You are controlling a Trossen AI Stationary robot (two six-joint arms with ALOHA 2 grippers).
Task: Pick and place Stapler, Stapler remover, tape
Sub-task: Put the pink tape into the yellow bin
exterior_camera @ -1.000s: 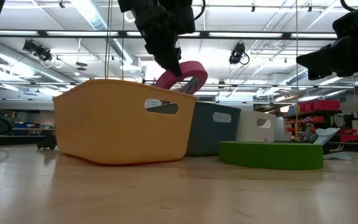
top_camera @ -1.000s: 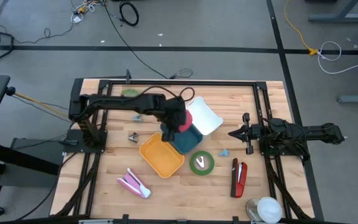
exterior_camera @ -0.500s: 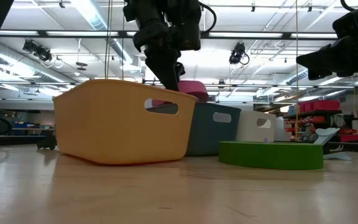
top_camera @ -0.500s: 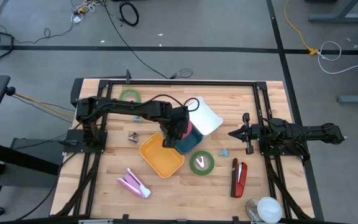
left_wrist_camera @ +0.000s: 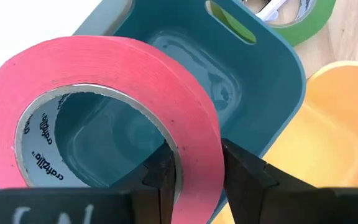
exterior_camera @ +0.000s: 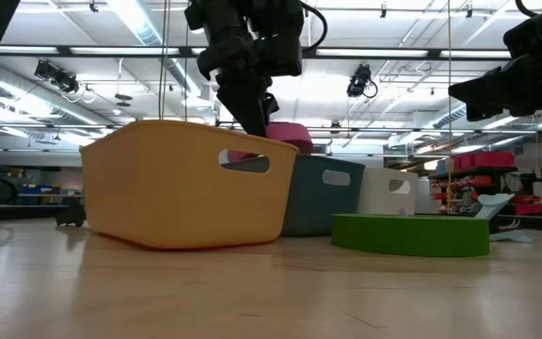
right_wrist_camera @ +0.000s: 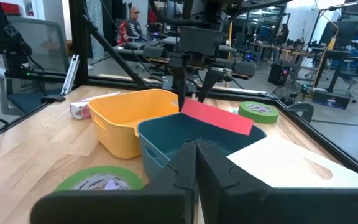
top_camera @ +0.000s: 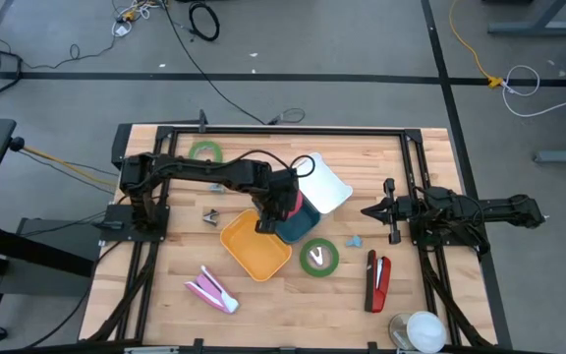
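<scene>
My left gripper (top_camera: 275, 206) is shut on a pink tape roll (left_wrist_camera: 104, 74) and holds it tilted just inside the top of the teal bin (top_camera: 301, 226); one finger (left_wrist_camera: 160, 177) is inside the ring, the other outside. In the low view the pink tape roll (exterior_camera: 285, 134) shows just above the bin rims. A red stapler (top_camera: 377, 280) lies at the front right, a pink stapler (top_camera: 211, 289) at the front left. A grey stapler remover (top_camera: 212, 215) lies left of the orange bin (top_camera: 254, 246). My right gripper (top_camera: 369, 209) waits shut at the right.
A white bin (top_camera: 324, 184) stands behind the teal one. A green tape roll (top_camera: 319, 258) lies in front of the bins, another green tape roll (top_camera: 204, 150) at the back left. A small blue piece (top_camera: 354, 239) lies near the right gripper. A white round object (top_camera: 421, 329) sits at the front right corner.
The left gripper moved down with the pink tape, from above the teal bin to just inside its top. It has barely moved for the last half second.
</scene>
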